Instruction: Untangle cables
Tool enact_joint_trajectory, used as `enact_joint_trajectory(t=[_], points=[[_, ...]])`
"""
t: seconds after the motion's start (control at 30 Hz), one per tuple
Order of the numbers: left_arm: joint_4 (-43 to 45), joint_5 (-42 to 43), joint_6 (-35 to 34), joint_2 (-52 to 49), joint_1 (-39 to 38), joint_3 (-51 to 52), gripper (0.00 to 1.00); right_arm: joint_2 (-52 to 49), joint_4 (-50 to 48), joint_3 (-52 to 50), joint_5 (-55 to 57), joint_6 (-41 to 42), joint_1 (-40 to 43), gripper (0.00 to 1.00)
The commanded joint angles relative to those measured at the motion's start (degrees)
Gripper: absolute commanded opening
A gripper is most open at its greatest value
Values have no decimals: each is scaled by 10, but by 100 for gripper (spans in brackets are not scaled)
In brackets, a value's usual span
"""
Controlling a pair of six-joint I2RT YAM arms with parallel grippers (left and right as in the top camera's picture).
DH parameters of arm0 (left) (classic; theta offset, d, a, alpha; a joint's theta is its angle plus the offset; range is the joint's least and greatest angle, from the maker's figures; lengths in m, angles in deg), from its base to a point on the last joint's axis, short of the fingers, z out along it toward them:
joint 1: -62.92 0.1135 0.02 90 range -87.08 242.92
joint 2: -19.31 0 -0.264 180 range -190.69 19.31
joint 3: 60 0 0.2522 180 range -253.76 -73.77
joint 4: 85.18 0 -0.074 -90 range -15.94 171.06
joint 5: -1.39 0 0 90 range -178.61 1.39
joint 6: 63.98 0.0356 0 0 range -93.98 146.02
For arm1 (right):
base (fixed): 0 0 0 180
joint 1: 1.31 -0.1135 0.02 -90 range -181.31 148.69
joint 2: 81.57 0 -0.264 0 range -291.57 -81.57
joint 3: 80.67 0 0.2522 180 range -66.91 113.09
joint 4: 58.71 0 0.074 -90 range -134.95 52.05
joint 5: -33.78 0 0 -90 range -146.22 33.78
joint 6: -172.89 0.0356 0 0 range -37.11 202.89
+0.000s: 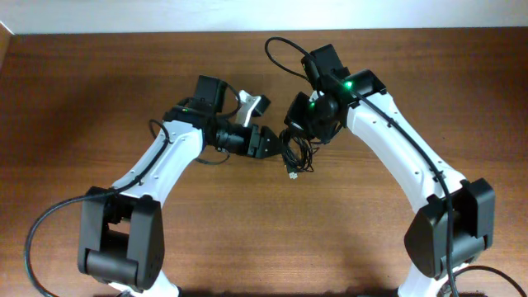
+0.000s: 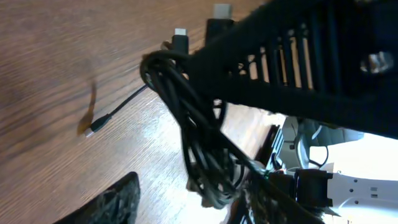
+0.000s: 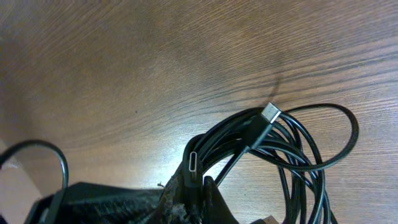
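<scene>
Black cables [image 1: 295, 155] are bunched in one knotted bundle near the middle of the wood table [image 1: 99, 91]. We see the right end effector [image 1: 295, 132] at the bundle's 12 o'clock, clenched on the strands. The left end effector [image 1: 268, 145] is at 9 o'clock, jaws apart around the bundle, not clamped. A USB-C plug [image 3: 194, 163] pokes out beside the right grip. We judge it early: nothing separated, every loop left to pull apart.

Brown wood-grain table [image 1: 99, 99], visible streaks in veneer; pale wall strip [image 1: 165, 15] along its far edge
</scene>
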Motion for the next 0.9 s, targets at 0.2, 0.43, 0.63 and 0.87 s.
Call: enact_joint_trajectory(t=[0.2, 0.43, 0.63, 0.87], points=[[47, -59, -62, 3, -10, -3, 51, -10, -10, 10, -33, 19, -6, 4], [62, -186, -122, 3, -25, 8, 0, -10, -14, 10, -51, 19, -9, 4], [28, -334, -122, 3, -23, 15, 0, -10, -9, 10, -38, -76, -9, 4], [19, -320, -57, 3, -22, 16, 0, -10, 28, 10, -31, -174, 16, 4]])
